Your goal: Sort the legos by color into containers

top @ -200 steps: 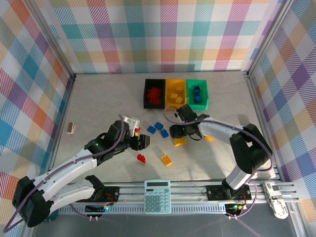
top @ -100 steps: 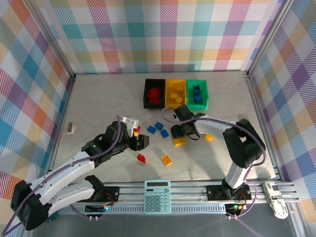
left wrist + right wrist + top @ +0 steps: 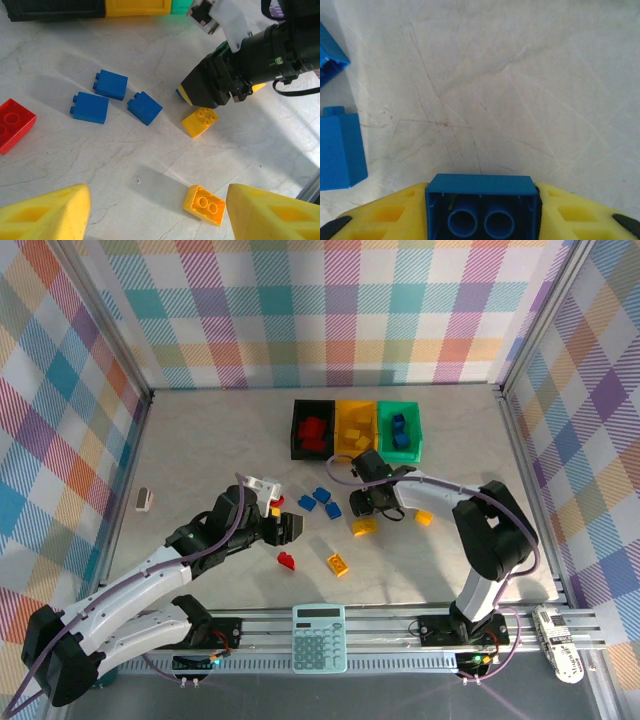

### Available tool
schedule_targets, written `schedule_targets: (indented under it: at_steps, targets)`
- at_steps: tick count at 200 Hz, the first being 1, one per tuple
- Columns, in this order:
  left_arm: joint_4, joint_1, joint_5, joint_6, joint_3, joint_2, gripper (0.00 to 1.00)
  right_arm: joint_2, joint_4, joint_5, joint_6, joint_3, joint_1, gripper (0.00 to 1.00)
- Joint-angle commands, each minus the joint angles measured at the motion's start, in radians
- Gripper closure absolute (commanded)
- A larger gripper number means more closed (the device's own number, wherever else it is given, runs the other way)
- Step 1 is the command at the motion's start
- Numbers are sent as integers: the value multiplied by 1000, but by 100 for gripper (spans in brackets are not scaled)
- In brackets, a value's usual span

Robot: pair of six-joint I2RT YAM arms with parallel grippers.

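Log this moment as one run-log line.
left gripper: open, empty | right gripper: shut on blue lego | loose: three blue legos, yellow legos, red lego | next: probably green bin

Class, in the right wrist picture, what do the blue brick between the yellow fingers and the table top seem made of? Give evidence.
Blue brick: likely hard moulded plastic, smooth, slightly glossy; its hollow underside shows thin walls and two round tubes.
Table top: pale, veined like marble, finely scratched; stone or printed laminate, cannot tell which.
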Motion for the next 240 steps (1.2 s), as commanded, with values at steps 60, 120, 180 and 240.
schedule_targets:
  at_steps: [60, 120, 180, 240]
  targets:
    - [19, 3, 29, -11, -7, -35, 29, -69, -68, -6, -127, 275, -185, 52]
    - [-1, -3, 19, -8, 21, -46, 29, 102, -105, -87, -138, 521, -317, 52]
    - [-61, -14, -3, 10, 62, -72, 30, 280, -177, -96, -137, 719, -380, 50]
    - [-73, -22, -12, 11, 59, -89, 29, 343, -234, -130, -144, 795, -393, 37]
